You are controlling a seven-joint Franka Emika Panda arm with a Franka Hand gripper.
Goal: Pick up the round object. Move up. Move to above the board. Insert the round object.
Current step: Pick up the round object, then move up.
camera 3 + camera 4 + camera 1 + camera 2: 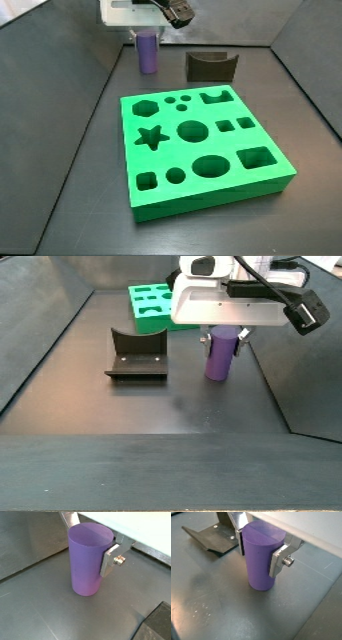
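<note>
The round object, a smooth purple cylinder (pixel 87 562), stands upright on the dark floor; it also shows in a wrist view (pixel 261 559) and in both side views (pixel 147 55) (pixel 221 356). My gripper (pixel 258 553) is straight above it, with its flat silver fingers (pixel 278 561) pressed against the upper part on two opposite sides. The gripper also shows in a wrist view (pixel 90 547) and in both side views (pixel 147 38) (pixel 225 331). The green board (pixel 174 152) with shaped holes lies apart from the cylinder, its corner visible in a side view (pixel 140 318).
The fixture (pixel 210 66) stands beside the cylinder, beyond the board's far edge, and also shows in a side view (pixel 136 356) and a wrist view (pixel 214 539). Dark walls enclose the floor.
</note>
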